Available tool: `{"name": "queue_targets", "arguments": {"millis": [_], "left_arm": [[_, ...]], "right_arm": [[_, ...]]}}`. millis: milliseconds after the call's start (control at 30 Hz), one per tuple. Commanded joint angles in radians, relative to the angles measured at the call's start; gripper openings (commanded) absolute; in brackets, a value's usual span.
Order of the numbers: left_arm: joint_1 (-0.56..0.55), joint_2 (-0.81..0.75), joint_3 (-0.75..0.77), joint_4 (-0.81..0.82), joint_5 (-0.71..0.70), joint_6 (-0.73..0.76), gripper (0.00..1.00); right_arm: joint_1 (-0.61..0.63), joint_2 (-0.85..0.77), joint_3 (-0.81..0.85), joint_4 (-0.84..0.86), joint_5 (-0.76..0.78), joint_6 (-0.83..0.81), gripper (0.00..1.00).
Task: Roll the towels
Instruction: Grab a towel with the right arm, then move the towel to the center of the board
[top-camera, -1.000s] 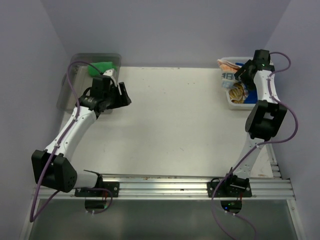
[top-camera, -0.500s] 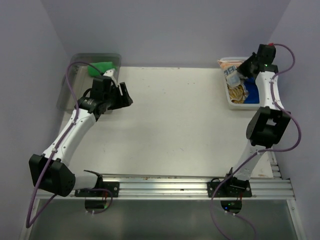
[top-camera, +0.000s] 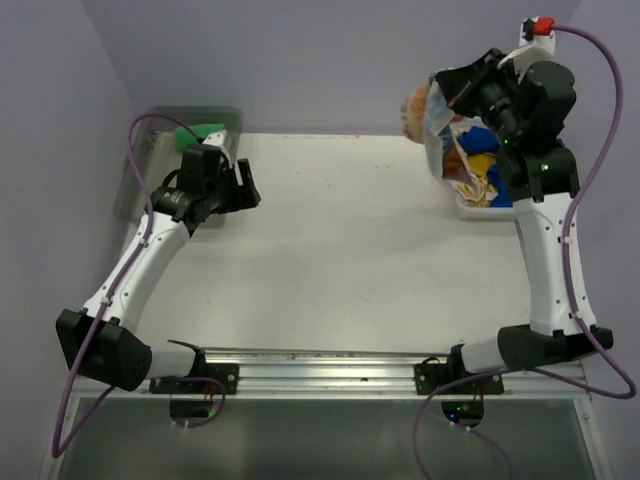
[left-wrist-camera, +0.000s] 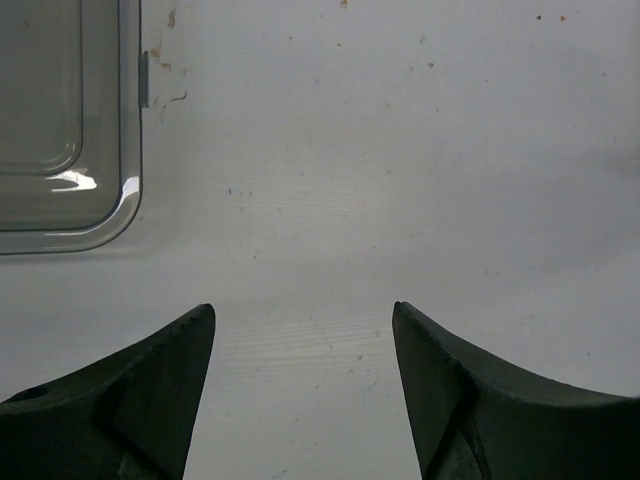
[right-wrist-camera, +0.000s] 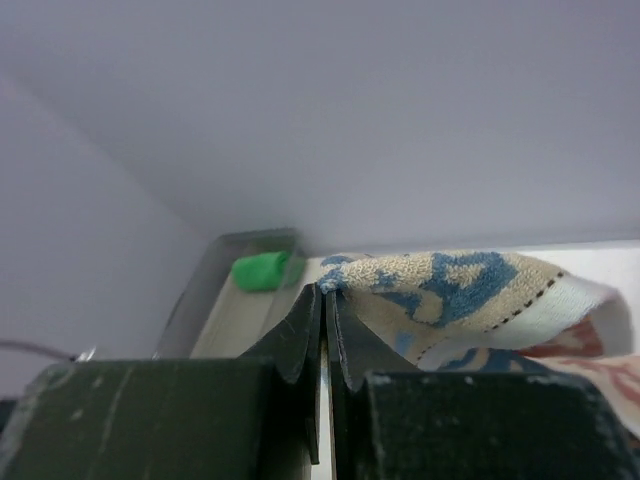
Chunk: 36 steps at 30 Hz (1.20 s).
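My right gripper (top-camera: 466, 92) is raised above the white bin (top-camera: 468, 209) at the back right. It is shut (right-wrist-camera: 325, 288) on a corner of the yellow-tan towel with blue patterns (right-wrist-camera: 455, 287). That towel (top-camera: 438, 135) hangs down from it towards the bin. A deep blue towel (top-camera: 481, 140) lies in the bin, and orange cloth (top-camera: 413, 108) shows behind the hanging towel. A rolled green towel (top-camera: 203, 133) (right-wrist-camera: 260, 271) lies in the clear bin (top-camera: 135, 190). My left gripper (top-camera: 241, 190) (left-wrist-camera: 303, 310) hovers open over bare table, with nothing between its fingers.
The clear bin's rounded corner (left-wrist-camera: 118, 205) sits just left of my left gripper. The white table (top-camera: 340, 240) stretches between the two bins. Lilac walls close in the back and both sides. A metal rail (top-camera: 330, 365) runs along the near edge.
My right gripper shut on the patterned towel in the white bin and lifted it high above the bin. The left gripper stayed near the clear bin, its jaws slightly wider.
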Motion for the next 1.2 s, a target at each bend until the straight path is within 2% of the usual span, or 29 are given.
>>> {"name": "queue_targets", "arguments": {"millis": [0, 33, 67, 100, 133, 167, 233, 267, 300, 333, 433, 500, 567, 633, 733, 800, 933, 1033, 1167], "left_arm": [[0.022, -0.005, 0.066, -0.029, -0.022, 0.054, 0.76], [0.054, -0.003, 0.072, -0.043, -0.007, 0.070, 0.76], [0.085, -0.005, 0.083, -0.049, 0.018, 0.077, 0.76], [0.120, -0.005, 0.088, -0.052, 0.094, 0.087, 0.76], [0.201, -0.005, 0.094, -0.065, 0.101, 0.091, 0.76], [0.226, -0.005, 0.115, -0.074, 0.082, 0.084, 0.76], [0.234, -0.009, 0.125, -0.078, 0.091, 0.078, 0.76], [0.234, -0.012, 0.119, -0.074, 0.099, 0.058, 0.76], [0.234, -0.020, 0.111, -0.065, 0.136, 0.052, 0.76], [0.233, -0.029, 0.103, -0.048, 0.139, 0.048, 0.77], [0.216, -0.035, 0.106, -0.061, 0.119, 0.042, 0.77], [0.175, -0.034, 0.123, -0.080, 0.064, 0.042, 0.78], [0.069, -0.023, 0.123, -0.094, 0.006, 0.038, 0.77], [-0.032, 0.015, 0.122, -0.117, -0.022, 0.030, 0.74], [-0.107, 0.038, 0.083, -0.105, -0.008, 0.019, 0.67], [-0.161, 0.044, 0.053, -0.092, -0.033, 0.006, 0.66], [-0.363, 0.136, 0.063, -0.126, -0.093, -0.044, 0.67], [-0.396, 0.144, 0.034, -0.091, -0.083, -0.076, 0.68], [-0.396, 0.121, 0.034, -0.074, -0.090, -0.090, 0.67]], "right_arm": [[0.088, -0.077, -0.074, 0.005, -0.008, -0.064, 0.00], [0.142, -0.106, -0.120, 0.042, 0.000, -0.064, 0.00], [0.171, -0.131, -0.238, 0.068, 0.003, -0.058, 0.00], [0.200, -0.150, -0.298, 0.090, 0.007, -0.058, 0.00], [0.249, -0.174, -0.353, 0.111, 0.023, -0.056, 0.00], [0.268, -0.177, -0.460, 0.119, 0.026, -0.041, 0.00], [0.329, -0.174, -0.562, 0.151, 0.026, -0.020, 0.00], [0.352, -0.156, -0.646, 0.162, 0.032, -0.007, 0.07], [0.375, -0.141, -0.679, 0.166, 0.032, -0.004, 0.20], [0.422, -0.121, -0.703, 0.156, 0.026, -0.004, 0.41], [0.472, -0.052, -0.716, 0.047, 0.059, -0.032, 0.57], [0.469, -0.087, -0.748, 0.013, 0.140, -0.029, 0.58], [0.440, -0.128, -0.808, 0.002, 0.184, -0.017, 0.62], [0.371, -0.176, -0.858, 0.001, 0.158, 0.006, 0.62], [0.335, -0.173, -0.953, -0.042, 0.067, 0.030, 0.61], [0.334, -0.176, -1.021, -0.054, 0.064, 0.042, 0.62], [0.326, -0.194, -1.121, 0.050, 0.008, 0.105, 0.66], [0.347, -0.142, -1.118, 0.137, -0.074, 0.152, 0.67], [0.421, 0.041, -1.022, 0.174, -0.048, 0.145, 0.67]]}}
